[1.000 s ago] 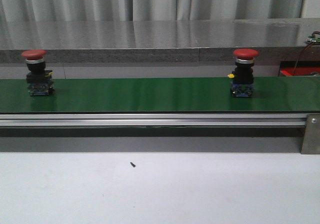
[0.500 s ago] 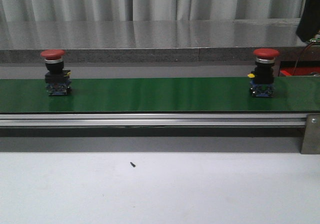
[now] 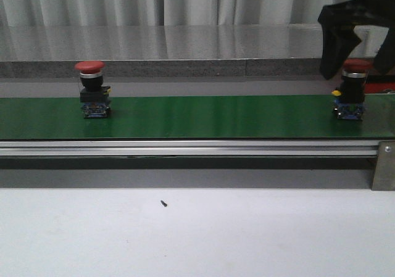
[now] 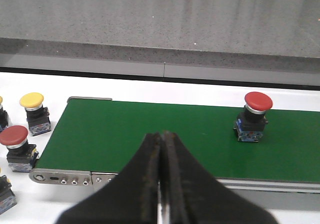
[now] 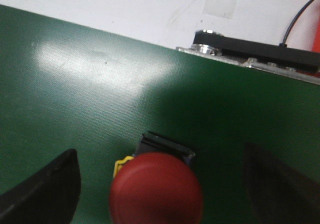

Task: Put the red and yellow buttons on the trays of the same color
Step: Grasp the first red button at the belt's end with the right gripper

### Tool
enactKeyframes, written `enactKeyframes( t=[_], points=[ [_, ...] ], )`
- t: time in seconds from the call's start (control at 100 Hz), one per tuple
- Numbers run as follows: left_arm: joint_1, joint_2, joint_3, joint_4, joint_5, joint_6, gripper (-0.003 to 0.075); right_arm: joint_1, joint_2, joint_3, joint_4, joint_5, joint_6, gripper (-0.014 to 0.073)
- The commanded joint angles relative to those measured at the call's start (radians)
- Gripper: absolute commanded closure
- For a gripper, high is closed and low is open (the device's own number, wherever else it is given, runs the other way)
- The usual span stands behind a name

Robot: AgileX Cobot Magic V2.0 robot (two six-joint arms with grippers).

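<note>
Red mushroom-cap button (image 5: 156, 188), black body, between spread fingers of right hand (image 5: 160, 184); left hand (image 4: 161, 149) closed, empty.

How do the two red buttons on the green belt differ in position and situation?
The left red button stands alone, well along the belt; the right red button is near the belt's right end. The right gripper, jaws open, straddles the right one; nothing is near the left. Both stand upright, caps red.
</note>
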Motion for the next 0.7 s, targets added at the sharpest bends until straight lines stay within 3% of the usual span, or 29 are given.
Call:
enactKeyframes(
  t=[0.0, 0.09, 0.17, 0.26, 0.46, 0.69],
  points=[
    [-0.008, 0.004, -0.028, -0.012, -0.074, 0.0, 0.074, -0.002, -0.005, -0.043, -0.009, 0.004, -0.009, -0.0022],
    [-0.008, 0.004, -0.028, -0.012, -0.074, 0.0, 0.074, -0.003, 0.018, -0.047, -0.009, 0.028, -0.007, 0.0116],
    [-0.008, 0.004, -0.028, -0.012, -0.074, 0.0, 0.074, -0.004, 0.019, -0.049, -0.009, 0.039, -0.005, 0.0323],
    [-0.008, 0.004, -0.028, -0.012, -0.074, 0.0, 0.074, -0.007, 0.018, -0.071, -0.01, 0.068, -0.004, 0.0435],
    [-0.008, 0.004, -0.028, -0.012, -0.074, 0.0, 0.0739, -0.059, 0.018, -0.193, -0.023, 0.163, -0.004, 0.0442],
    [-0.008, 0.004, -0.028, -0.012, -0.074, 0.0, 0.074, -0.232, 0.021, -0.312, -0.039, 0.158, -0.011, 0.0442]
  ],
)
